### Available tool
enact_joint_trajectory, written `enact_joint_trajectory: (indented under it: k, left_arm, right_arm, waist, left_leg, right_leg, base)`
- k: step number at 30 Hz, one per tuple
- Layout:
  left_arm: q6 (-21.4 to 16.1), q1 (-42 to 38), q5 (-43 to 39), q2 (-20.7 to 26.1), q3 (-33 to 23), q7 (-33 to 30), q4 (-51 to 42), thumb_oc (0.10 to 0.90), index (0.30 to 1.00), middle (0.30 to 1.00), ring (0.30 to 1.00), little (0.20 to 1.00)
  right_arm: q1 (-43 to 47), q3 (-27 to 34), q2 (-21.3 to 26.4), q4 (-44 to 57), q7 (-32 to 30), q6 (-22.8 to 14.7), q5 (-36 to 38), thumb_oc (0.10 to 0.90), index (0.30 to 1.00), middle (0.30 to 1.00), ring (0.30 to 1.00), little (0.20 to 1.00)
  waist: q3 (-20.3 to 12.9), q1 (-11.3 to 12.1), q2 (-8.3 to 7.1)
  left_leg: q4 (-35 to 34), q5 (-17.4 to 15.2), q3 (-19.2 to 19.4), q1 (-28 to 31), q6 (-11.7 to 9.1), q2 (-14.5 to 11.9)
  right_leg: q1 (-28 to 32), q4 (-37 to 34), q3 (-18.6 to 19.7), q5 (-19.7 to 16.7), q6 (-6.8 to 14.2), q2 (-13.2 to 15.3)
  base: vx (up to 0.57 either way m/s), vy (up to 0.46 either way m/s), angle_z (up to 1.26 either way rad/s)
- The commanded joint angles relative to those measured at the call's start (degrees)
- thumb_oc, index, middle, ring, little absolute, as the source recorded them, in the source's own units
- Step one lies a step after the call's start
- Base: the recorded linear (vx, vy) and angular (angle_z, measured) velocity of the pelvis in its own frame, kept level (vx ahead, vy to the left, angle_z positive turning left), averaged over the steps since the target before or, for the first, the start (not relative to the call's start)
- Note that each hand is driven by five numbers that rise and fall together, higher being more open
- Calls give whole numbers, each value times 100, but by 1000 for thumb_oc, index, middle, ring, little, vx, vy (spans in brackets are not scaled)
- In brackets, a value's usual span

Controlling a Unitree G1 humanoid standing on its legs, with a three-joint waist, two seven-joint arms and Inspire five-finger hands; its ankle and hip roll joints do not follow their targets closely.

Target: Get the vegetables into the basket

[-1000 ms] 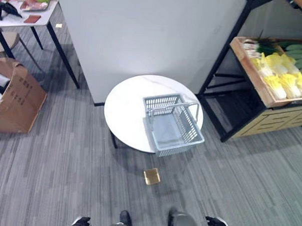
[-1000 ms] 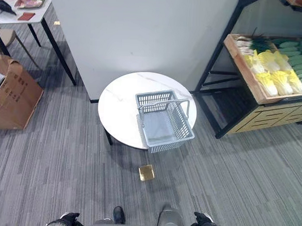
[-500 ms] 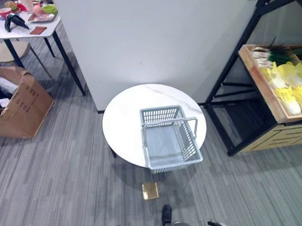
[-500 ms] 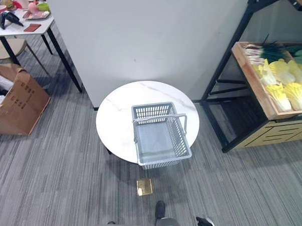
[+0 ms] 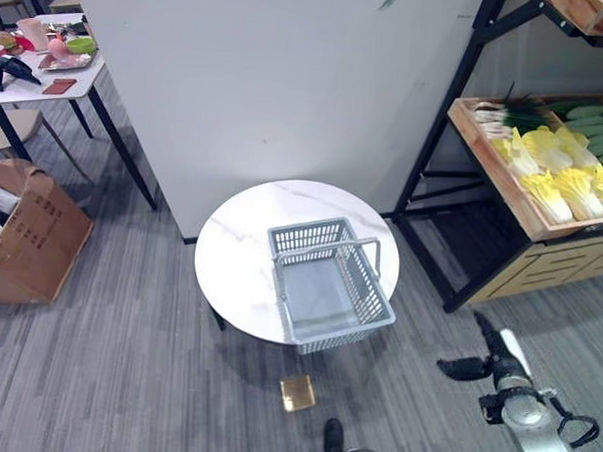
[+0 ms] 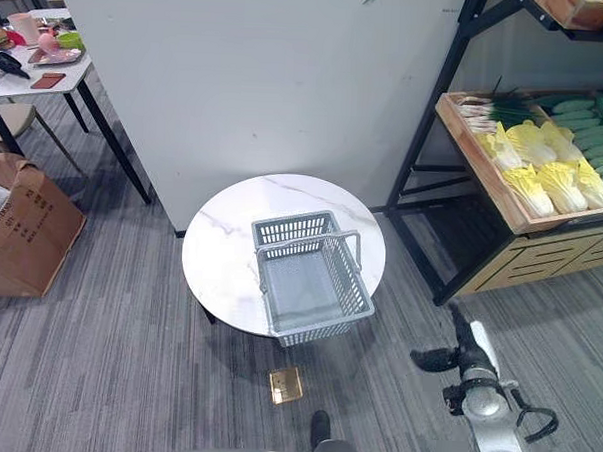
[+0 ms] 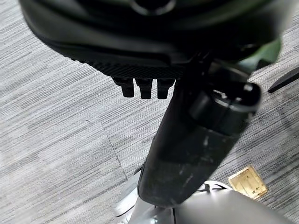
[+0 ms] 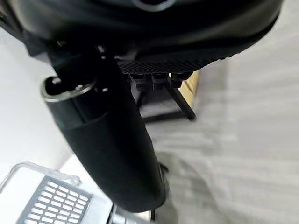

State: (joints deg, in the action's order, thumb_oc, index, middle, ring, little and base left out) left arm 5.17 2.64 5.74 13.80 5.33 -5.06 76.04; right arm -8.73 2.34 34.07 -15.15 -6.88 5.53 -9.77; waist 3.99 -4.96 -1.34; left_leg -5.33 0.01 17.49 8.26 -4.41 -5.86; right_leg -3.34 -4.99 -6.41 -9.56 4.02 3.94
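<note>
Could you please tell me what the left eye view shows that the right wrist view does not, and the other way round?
The left eye view adds the yellow cabbages and green cucumbers in the shelf crate, the cardboard box and the brass floor plate. The right wrist view adds a close look along the right hand, thumb straight, fingers uncurled, holding nothing. Both take in the grey basket on the white round table, with that hand off to its side.
</note>
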Motion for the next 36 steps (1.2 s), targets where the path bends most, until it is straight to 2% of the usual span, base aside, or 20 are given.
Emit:
enact_joint_trajectory:
  k: [1,5,6,12,16,23,29,36]
  left_arm:
    - [-25,-361,149,17,-217,-140,202,900,1000,1000,1000,1000]
    - [12,-289,241,23,-241,-124,215,900,1000,1000,1000,1000]
    - [27,-267,264,28,-190,-122,217,900,1000,1000,1000,1000]
    - [72,-250,179,89,-182,-168,232,900,1000,1000,1000,1000]
    - [79,-260,89,120,-69,-200,206,900,1000,1000,1000,1000]
    - [118,-287,-79,156,-45,-281,268,900,1000,1000,1000,1000]
    - [124,-324,-322,196,131,-307,372,900,1000,1000,1000,1000]
    - [73,-580,-503,192,360,-331,392,900,1000,1000,1000,1000]
  right_arm:
    - [661,326,199,635,-441,-600,-760,900,1000,1000,1000,1000]
    - [1123,13,321,1285,-297,-752,-911,900,1000,1000,1000,1000]
    - [1453,-263,353,1305,-249,-761,-853,900,1000,1000,1000,1000]
    - [2428,-1046,387,1194,-74,-778,-425,900,1000,1000,1000,1000]
    - [3217,-1614,405,703,-81,-682,-385,900,1000,1000,1000,1000]
    - [3959,-2116,393,151,-99,-582,-327,900,1000,1000,1000,1000]
    - [5209,-3057,299,-1024,110,-433,-39,900,1000,1000,1000,1000]
    - [6183,-3737,174,-2352,438,-266,405,900,1000,1000,1000,1000]
  waist:
    - [113,41,-223]
    - [123,160,-274]
    - [131,233,-301]
    - [154,398,-359]
    - [172,526,-372]
    - [252,629,-405]
    - [406,771,-544]
    - [520,797,-556]
  left_leg:
    - [33,114,-178,-158,-8,89]
    - [33,87,-212,-155,10,105]
    - [33,86,-223,-161,18,114]
    - [33,79,-257,-186,32,148]
    - [33,90,-335,-216,35,168]
    - [33,114,-490,-294,32,188]
    - [33,224,-597,-510,-17,155]
    - [33,402,-701,-913,-106,124]
  right_leg:
    - [330,62,124,224,637,297]
    - [359,61,105,236,638,313]
    - [349,62,97,229,639,319]
    - [334,58,106,207,652,355]
    - [350,56,96,229,637,379]
    - [370,76,30,271,612,402]
    - [215,96,-13,246,574,391]
    - [-54,53,-101,151,566,399]
  base:
    - [31,27,3]
    - [9,8,2]
    - [0,0,0]
    - [3,5,2]
    - [6,10,6]
    - [-2,5,21]
    - [-40,-25,8]
    - [-68,-20,11]
